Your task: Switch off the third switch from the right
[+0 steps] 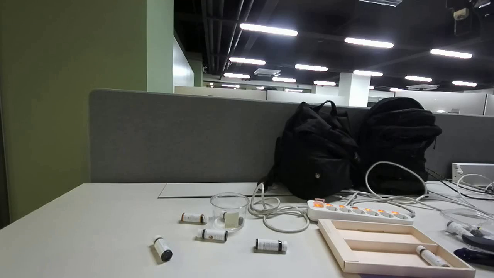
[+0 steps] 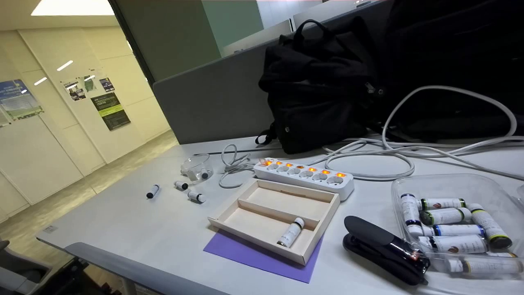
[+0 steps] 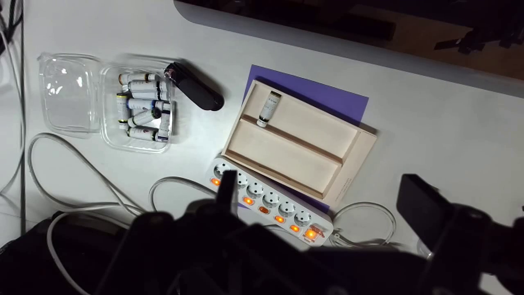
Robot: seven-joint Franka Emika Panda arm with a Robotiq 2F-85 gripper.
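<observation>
A white power strip (image 1: 349, 217) lies behind a wooden tray; it also shows in an exterior view (image 2: 286, 173) and the wrist view (image 3: 314, 223). In both exterior views the large main switch is at its left end, lit orange. The third switch from the right (image 1: 368, 209) is lit there, also in an exterior view (image 2: 312, 169). The switch left of it (image 2: 300, 167) is dim; this unlit switch (image 3: 264, 210) shows in the wrist view. My gripper (image 3: 318, 176) is open and empty, above the strip. Its left finger hides one switch. The gripper is outside one exterior view.
The wooden tray (image 2: 229, 232) holds one bottle and stands on purple paper (image 2: 262, 258). A black stapler (image 2: 385, 250) and a clear box of bottles (image 2: 458, 180) lie beside it. Loose cables (image 2: 368, 178), a clear cup (image 1: 230, 199) and black backpacks (image 1: 320, 154) surround the strip.
</observation>
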